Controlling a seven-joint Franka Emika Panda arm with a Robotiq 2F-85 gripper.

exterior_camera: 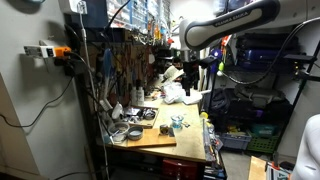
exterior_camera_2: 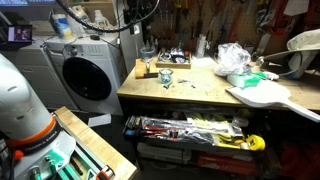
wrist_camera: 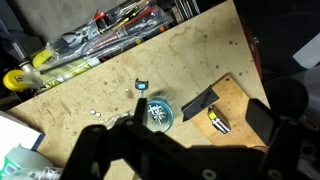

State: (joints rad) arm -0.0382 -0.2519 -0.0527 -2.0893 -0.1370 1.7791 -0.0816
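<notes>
My gripper (wrist_camera: 198,120) is open and empty. Its two dark fingers frame the wrist view, which looks down on the wooden workbench (wrist_camera: 190,50) from well above. Below and between the fingers lie a round blue-rimmed glass (wrist_camera: 158,113), a black flat piece (wrist_camera: 200,102) and a small yellow-and-black item (wrist_camera: 217,121) on a wooden board (wrist_camera: 238,100). A small blue clip (wrist_camera: 141,85) lies beyond the glass. In an exterior view the gripper (exterior_camera: 189,72) hangs high over the bench (exterior_camera: 160,135) and the glass (exterior_camera: 177,122).
An open drawer of tools (exterior_camera_2: 190,130) juts from the bench front, with a yellow tape measure (exterior_camera_2: 255,143) in it. A crumpled plastic bag (exterior_camera_2: 232,57), a tray (exterior_camera_2: 172,60) and a white dustpan (exterior_camera_2: 262,95) lie on the bench. A washing machine (exterior_camera_2: 85,70) stands beside it.
</notes>
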